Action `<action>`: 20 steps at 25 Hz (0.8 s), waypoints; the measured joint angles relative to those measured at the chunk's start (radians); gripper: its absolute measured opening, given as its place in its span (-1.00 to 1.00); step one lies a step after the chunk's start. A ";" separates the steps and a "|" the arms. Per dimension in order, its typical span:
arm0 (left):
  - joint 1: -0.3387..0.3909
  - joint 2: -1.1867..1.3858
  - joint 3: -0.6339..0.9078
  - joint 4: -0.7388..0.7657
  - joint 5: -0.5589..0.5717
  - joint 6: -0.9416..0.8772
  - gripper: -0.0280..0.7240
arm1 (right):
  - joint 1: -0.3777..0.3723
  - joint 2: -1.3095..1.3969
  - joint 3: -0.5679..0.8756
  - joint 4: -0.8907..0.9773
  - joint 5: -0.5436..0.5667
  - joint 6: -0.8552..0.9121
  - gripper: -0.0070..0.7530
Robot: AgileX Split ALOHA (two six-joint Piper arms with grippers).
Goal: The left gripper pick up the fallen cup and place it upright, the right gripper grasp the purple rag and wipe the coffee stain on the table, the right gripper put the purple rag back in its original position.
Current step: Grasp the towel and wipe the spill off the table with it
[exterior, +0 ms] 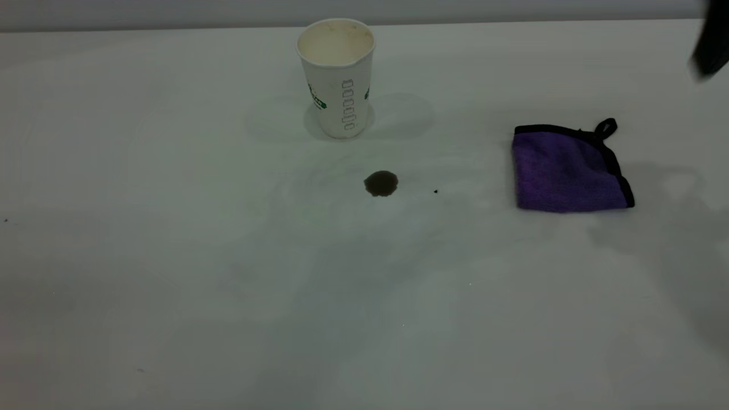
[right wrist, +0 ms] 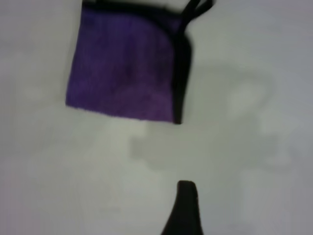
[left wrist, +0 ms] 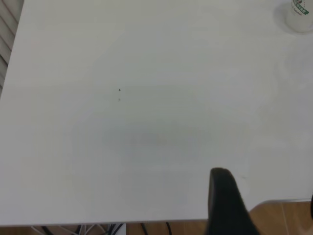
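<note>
The cup [exterior: 337,80] stands upright at the back middle of the table [exterior: 171,285], and its base shows far off in the left wrist view [left wrist: 299,14]. The coffee stain [exterior: 381,183] lies in front of it, apart from it. The purple rag [exterior: 569,169] lies flat at the right, its loop toward the back. It also shows in the right wrist view [right wrist: 127,63]. My right gripper [exterior: 711,48] hangs above the back right corner, behind the rag, open and empty; one finger [right wrist: 186,200] shows. My left gripper [left wrist: 266,198] is open and empty over the table's edge, out of the exterior view.
A tiny black speck [exterior: 435,192] lies right of the stain. The table's edge and a wooden floor [left wrist: 283,218] show in the left wrist view.
</note>
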 joint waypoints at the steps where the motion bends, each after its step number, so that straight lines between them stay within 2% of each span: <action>1: 0.000 0.000 0.000 0.000 0.000 0.000 0.34 | 0.002 0.049 -0.010 0.008 -0.015 0.000 0.93; 10: 0.000 0.000 0.000 0.000 0.000 0.000 0.34 | 0.042 0.402 -0.225 0.025 -0.022 -0.014 0.91; 20: 0.000 0.000 0.000 0.000 0.000 0.000 0.34 | 0.113 0.629 -0.467 0.025 0.027 -0.066 0.84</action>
